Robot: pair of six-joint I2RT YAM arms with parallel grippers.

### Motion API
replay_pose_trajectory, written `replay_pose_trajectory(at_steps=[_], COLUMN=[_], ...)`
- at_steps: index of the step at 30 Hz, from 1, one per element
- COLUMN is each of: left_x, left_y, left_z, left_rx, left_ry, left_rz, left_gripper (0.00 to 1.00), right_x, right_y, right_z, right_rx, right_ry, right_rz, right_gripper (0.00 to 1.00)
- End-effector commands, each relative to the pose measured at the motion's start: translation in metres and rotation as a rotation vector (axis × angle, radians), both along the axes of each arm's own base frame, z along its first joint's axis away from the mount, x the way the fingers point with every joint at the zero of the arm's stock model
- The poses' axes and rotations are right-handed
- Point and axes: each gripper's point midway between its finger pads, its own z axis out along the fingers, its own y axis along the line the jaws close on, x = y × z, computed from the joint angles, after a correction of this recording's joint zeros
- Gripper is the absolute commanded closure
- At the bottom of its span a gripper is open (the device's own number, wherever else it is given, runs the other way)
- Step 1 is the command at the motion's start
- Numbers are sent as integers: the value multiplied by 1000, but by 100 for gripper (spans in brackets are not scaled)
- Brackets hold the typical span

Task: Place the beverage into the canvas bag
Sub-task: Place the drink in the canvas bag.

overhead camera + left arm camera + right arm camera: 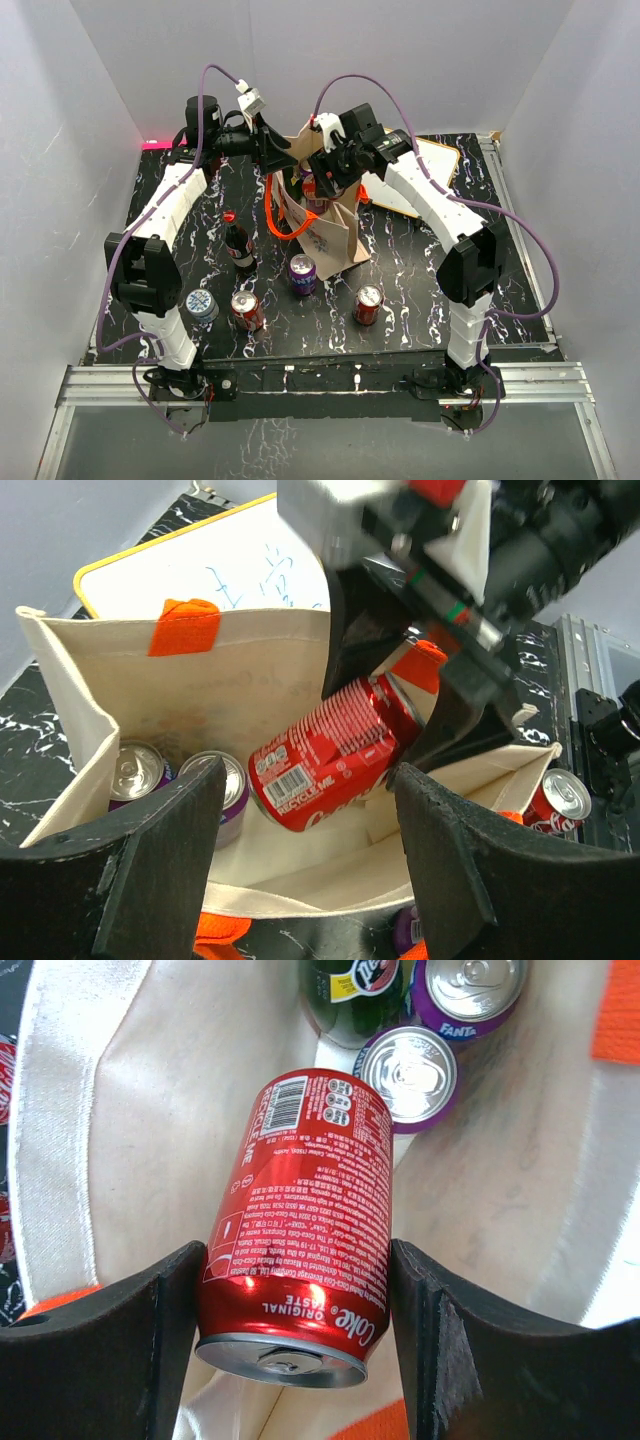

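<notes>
From overhead I see the canvas bag point(330, 235) standing on the desk point(430, 310) about mid-width, toward the far edge. Both arms reach to its mouth. The left tool point(278, 155) is at the bag's left rim and the right tool point(325, 178) is over the opening. I cannot read either tool's jaws from up here. A whiteboard point(432, 165) lies at the far right corner. On the near half, a cola bottle point(238, 243) stands left of the bag and a purple can point(302, 273) just in front of it. A blue-and-white can point(201, 305), a left red can point(247, 310) and a right red can point(368, 304) sit toward the near edge.

On the left wrist camera, my left tool's fingers point(160, 870) stand wide apart with nothing clamped between them. The bag's near rim runs below the gap. Beyond it the red cola can point(330, 755) hangs tilted inside the bag's mouth, gripped by the right tool's black fingers. A Fanta can point(135, 770) and a second Fanta can point(225, 780) stand upright on the bag's floor.

On the right wrist camera, the right tool's fingers point(155, 1340) press both sides of the red cola can near the end closest to the lens, so the jaws are closed only to the can's width. The can points down into the bag above the two Fanta cans, and a dark bottle point(355, 995) with a yellow label stands beside them.
</notes>
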Motion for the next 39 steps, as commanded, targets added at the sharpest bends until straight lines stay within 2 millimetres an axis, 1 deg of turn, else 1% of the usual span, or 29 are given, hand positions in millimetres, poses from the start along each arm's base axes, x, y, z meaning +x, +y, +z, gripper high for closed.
replay_pose_trajectory(at_steps=[1, 4, 7, 10, 13, 15, 16, 19, 21, 25, 28, 31, 33, 36, 39], left_x=[-19, -19, -23, -26, -28, -30, -31, -23, -15, -8, -6, -8, -6, 3, 1], left_y=[-7, -16, -27, -35, -44, -50, -52, -57, -62, -71, -78, -87, -92, -97, -101], left_z=[22, 15, 7, 3, -2, -10, -17, -28, -29, -37, -41, -49, -49, -42, -40], left_rx=[-16, 7, 33, 41, 62, 97, 116, 172, 194, 236, 256, 275, 267, 216, 172], left_ry=[-96, -91, -86, -92, -113, -146, -133, -190, -251, -373, -420, -428, -428, -423, -440], left_rz=[-95, -133, -175, -201, -238, -274, -284, -287, -265, -250, -232, -249, -238, -181, -188], left_gripper=[34, 33, 32, 30, 26, 22, 21, 18, 15, 3, 3, 3, 3, 9, 15], right_x=[2, 2, 4, 8, 8, 7, 7, 2, -1, -4, -5, -6, -7, -8, -6], right_y=[-8, -11, -16, -23, -26, -27, -28, -27, -27, -28, -26, -24, -22, -22, -22], right_z=[115, 117, 119, 128, 138, 144, 146, 151, 151, 149, 149, 149, 150, 149, 149], right_rx=[177, 182, 186, 223, 254, 281, 290, 318, 323, 335, 354, 368, 375, 377, 379], right_ry=[-230, -223, -220, -213, -218, -213, -214, -206, -200, -188, -175, -170, -172, -167, -168], right_rz=[-40, -60, -77, -95, -99, -91, -90, -62, -49, -30, -15, -3, 8, 16, 17], right_gripper=[92, 92, 92, 92, 92, 92, 92, 92, 92, 92, 92, 92, 92, 92, 92])
